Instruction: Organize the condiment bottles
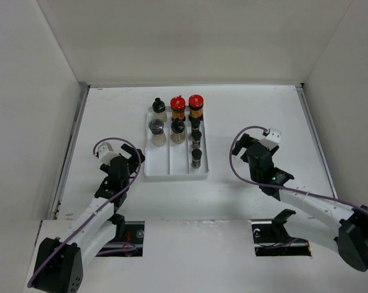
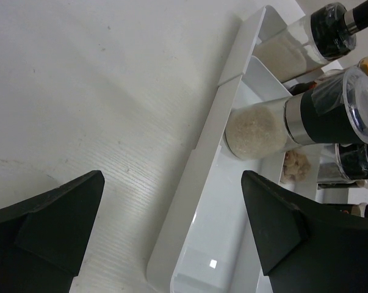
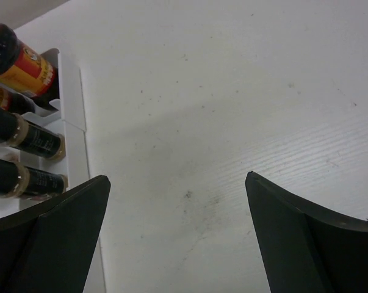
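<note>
The condiment bottles stand in a white three-compartment tray [image 1: 174, 171]. The left lane holds a pale black-capped bottle [image 1: 158, 110] and a grey-capped grinder [image 1: 156, 132]. The middle lane holds a red-capped bottle [image 1: 178, 107] and a pale black-capped one [image 1: 178, 130]. The right lane holds a red-capped bottle [image 1: 196, 106] and three tiny dark ones [image 1: 196, 157]. My left gripper [image 1: 133, 156] is open and empty, just left of the tray; in its wrist view [image 2: 173, 177] it straddles the tray rim [image 2: 214, 122] with the grinder [image 2: 257, 128] ahead. My right gripper [image 1: 243, 145] is open and empty over bare table [image 3: 177, 177], right of the tray.
White walls enclose the table on three sides. The right wrist view shows the tray's right rim [image 3: 74, 110], a red-capped bottle [image 3: 22, 64] and tiny dark bottles [image 3: 31, 139] at its left edge. The near half of the tray's left lane [image 2: 220, 244] holds nothing.
</note>
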{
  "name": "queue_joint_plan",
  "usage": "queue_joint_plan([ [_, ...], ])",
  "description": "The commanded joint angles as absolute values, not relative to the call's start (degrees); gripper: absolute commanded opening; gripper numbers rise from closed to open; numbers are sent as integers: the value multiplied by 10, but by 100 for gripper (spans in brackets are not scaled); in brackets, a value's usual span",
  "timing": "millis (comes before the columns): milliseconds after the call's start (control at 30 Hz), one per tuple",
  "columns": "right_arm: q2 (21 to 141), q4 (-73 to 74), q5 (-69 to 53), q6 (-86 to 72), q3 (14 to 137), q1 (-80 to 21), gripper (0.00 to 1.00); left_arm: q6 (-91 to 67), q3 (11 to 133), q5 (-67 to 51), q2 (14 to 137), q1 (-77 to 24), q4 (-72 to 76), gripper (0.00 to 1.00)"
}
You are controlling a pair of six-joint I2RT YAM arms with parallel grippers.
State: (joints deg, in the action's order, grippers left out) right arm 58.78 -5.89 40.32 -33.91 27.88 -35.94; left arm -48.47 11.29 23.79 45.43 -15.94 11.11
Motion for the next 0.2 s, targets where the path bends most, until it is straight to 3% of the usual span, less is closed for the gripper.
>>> queue_joint_plan([
  [0, 555, -69, 402, -340, 275, -356, 100, -490, 147, 245, 447, -167, 86, 100],
  [167, 547, -65, 395, -340, 267, -354, 100, -485, 159, 246, 443, -181, 69, 100],
])
